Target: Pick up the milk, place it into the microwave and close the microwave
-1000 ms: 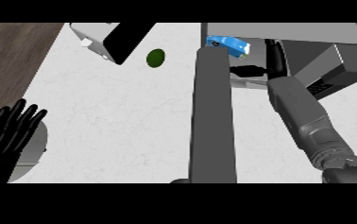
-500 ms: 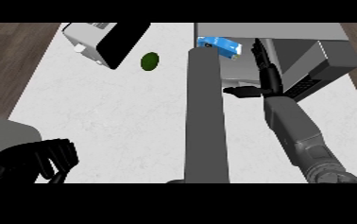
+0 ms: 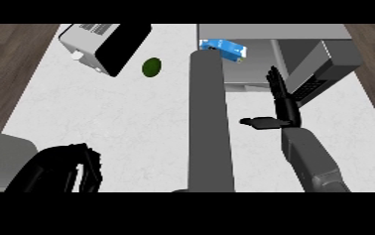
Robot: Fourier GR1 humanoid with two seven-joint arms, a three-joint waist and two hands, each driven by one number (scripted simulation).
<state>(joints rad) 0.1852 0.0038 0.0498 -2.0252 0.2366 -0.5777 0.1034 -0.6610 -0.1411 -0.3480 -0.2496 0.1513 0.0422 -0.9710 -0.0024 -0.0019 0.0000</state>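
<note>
Right hand (image 3: 282, 107) open, fingers straight, thumb out, empty, just outside the microwave (image 3: 293, 40). Milk (image 3: 223, 49) already lies inside at the opening's left. Next, judged: sweep the door (image 3: 211, 125) shut with flat fingers, clear of the carton.

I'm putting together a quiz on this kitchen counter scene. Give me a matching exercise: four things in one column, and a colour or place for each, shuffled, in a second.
Things:
1. milk carton
2. avocado
3. right hand
4. left hand

Descriptions:
A. dark green, on the white counter beside the toaster
B. blue, inside the open microwave
C. black, at the view's lower left corner
D. black, fingers straight, in front of the microwave

Pairs: 1-B, 2-A, 3-D, 4-C
</note>
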